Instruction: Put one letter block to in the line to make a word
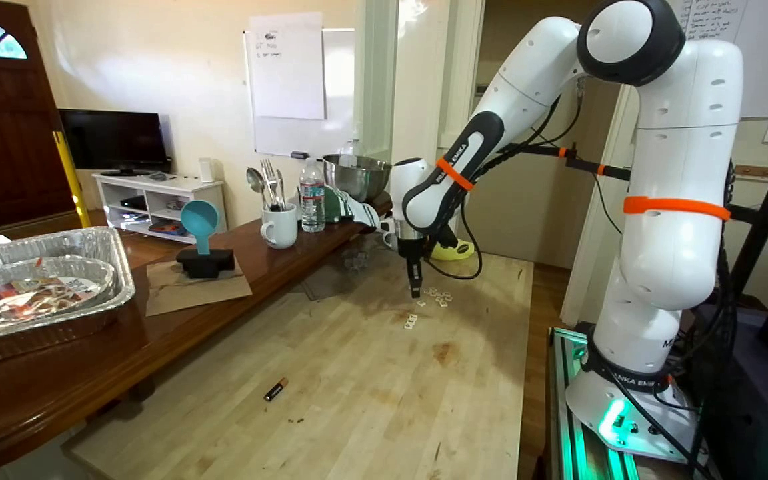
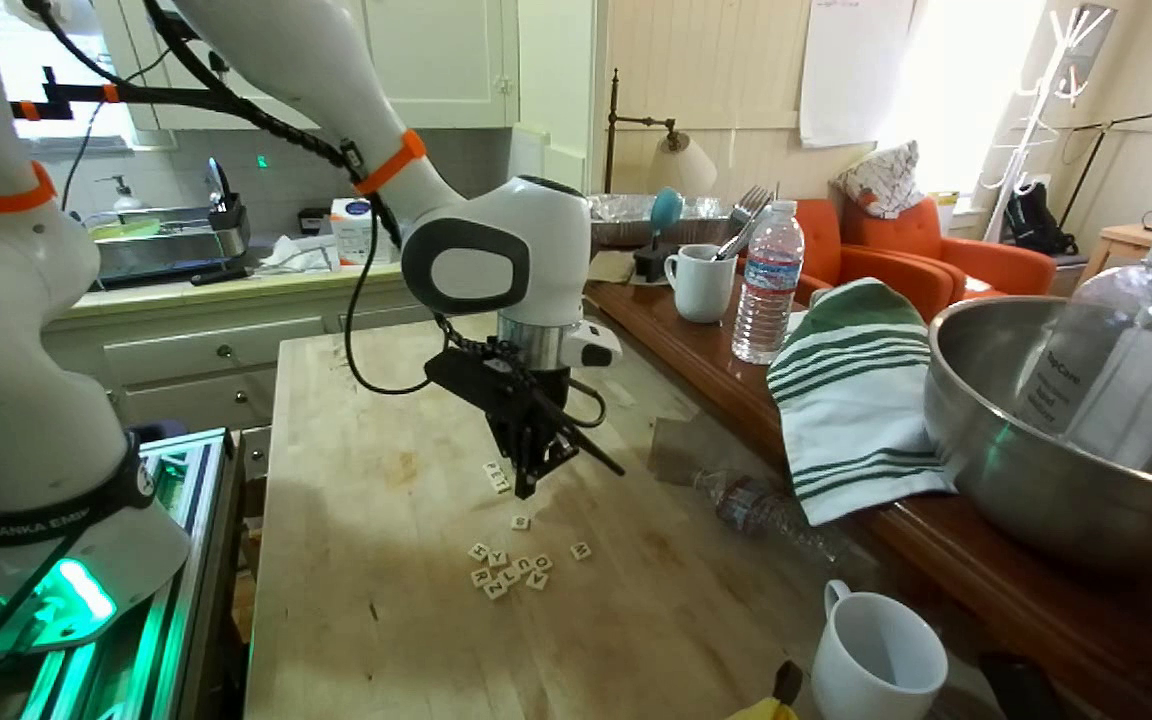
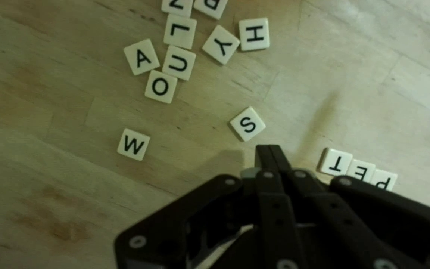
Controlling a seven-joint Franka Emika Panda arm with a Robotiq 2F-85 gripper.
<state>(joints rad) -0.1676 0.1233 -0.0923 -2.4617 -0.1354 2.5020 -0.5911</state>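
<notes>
The gripper, jaws pressed together, hangs above the counter, where one S block lies between a line of three blocks spelling PET and a cluster of eight blocks, while one W-or-M block lies alone.

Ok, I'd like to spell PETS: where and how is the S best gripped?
Probably by two opposite edges, from straight above: the S lies flat and on its own. In the wrist view it sits cornerwise to the shut end effector, which should open and twist to match its sides.
</notes>
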